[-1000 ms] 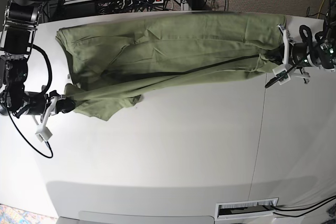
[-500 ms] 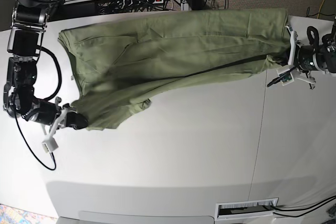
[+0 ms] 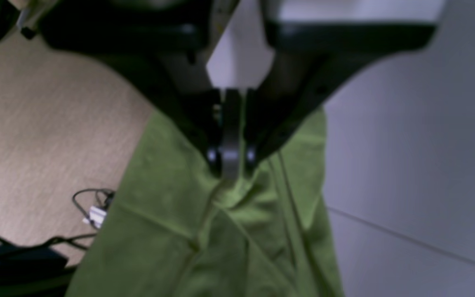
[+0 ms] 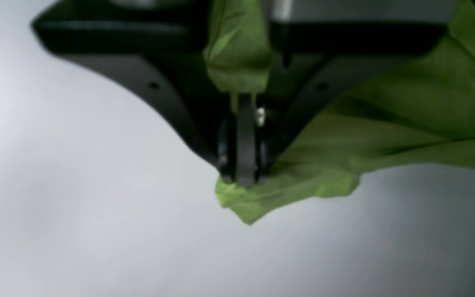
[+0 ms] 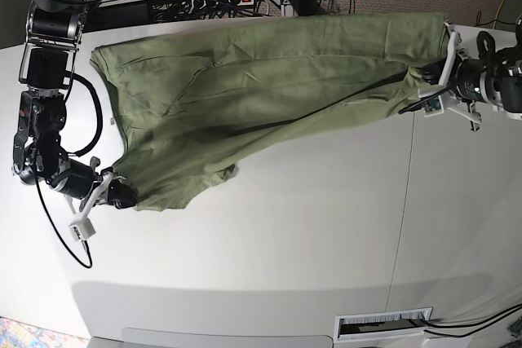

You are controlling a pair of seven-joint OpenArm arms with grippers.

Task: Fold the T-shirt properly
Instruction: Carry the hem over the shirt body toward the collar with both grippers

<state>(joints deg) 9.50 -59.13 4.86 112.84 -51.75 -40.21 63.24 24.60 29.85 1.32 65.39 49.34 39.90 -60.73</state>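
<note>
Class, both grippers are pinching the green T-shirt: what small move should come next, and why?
Probably draw both grips a little further toward the table's near edge. The right gripper and left gripper are shut on the T-shirt, which is stretched between them but bunched and creased, not flat on the table.

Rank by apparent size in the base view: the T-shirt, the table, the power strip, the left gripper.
1. table
2. T-shirt
3. power strip and left gripper: both small, similar, and partly hidden, so unranked.
</note>
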